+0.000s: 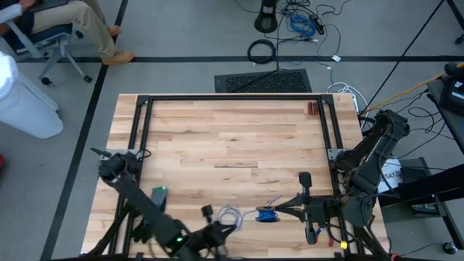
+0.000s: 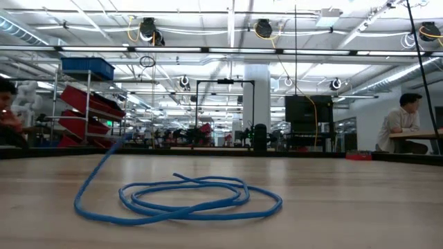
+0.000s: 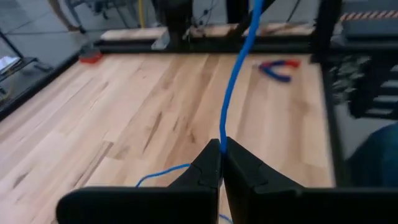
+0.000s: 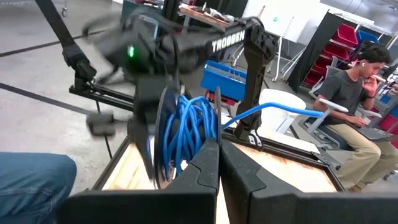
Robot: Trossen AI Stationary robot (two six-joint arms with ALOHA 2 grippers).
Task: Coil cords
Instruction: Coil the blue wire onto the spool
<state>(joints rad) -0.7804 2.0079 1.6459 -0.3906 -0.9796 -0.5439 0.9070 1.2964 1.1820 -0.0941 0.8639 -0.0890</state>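
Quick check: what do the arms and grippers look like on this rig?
Both arms are dark, jointed, tubular. The left arm carries a green light near its wrist, and white TROSSEN lettering shows on it in the right wrist view. The left gripper and right gripper have black, angular, wedge-shaped fingers. Cables hang by the right arm.

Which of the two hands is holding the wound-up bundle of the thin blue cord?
The right hand, shut on the blue cord bundle; the left hand pinches only a single strand.

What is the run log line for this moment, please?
left gripper: shut on blue cord | right gripper: shut on coiled bundle | coiling: unfinished
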